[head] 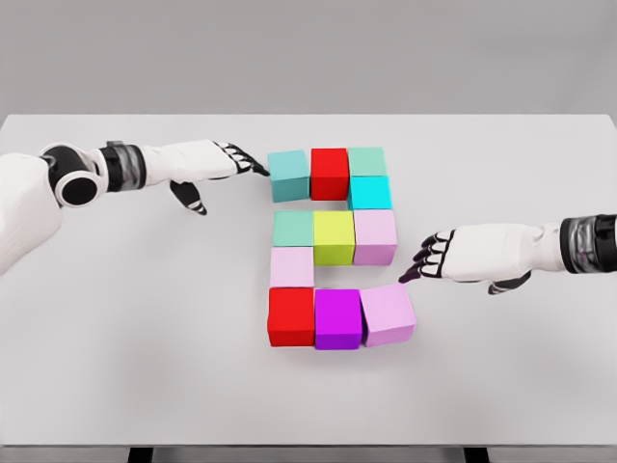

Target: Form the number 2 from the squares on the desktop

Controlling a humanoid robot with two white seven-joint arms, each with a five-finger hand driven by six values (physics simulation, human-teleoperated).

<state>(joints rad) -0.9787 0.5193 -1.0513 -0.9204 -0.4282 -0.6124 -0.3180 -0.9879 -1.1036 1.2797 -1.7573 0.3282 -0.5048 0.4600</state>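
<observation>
Several coloured cubes stand together on the white table (116,318) in the shape of a 2. The top row is a teal cube (288,175), a red cube (329,173) and a green cube (367,161). Below sits a cyan cube (370,193). The middle row holds a mint cube (292,229), a yellow-green cube (334,237) and a pale pink cube (375,236). Under these come a light pink cube (291,267), a red cube (291,315), a magenta cube (337,318) and a slightly turned pink cube (388,313). My left hand (231,164) is open, fingertips touching the teal cube's left side. My right hand (431,258) is open, just right of the turned pink cube.
The table's front edge runs along the bottom of the view and two dark legs show beneath it. A plain grey wall stands behind the table.
</observation>
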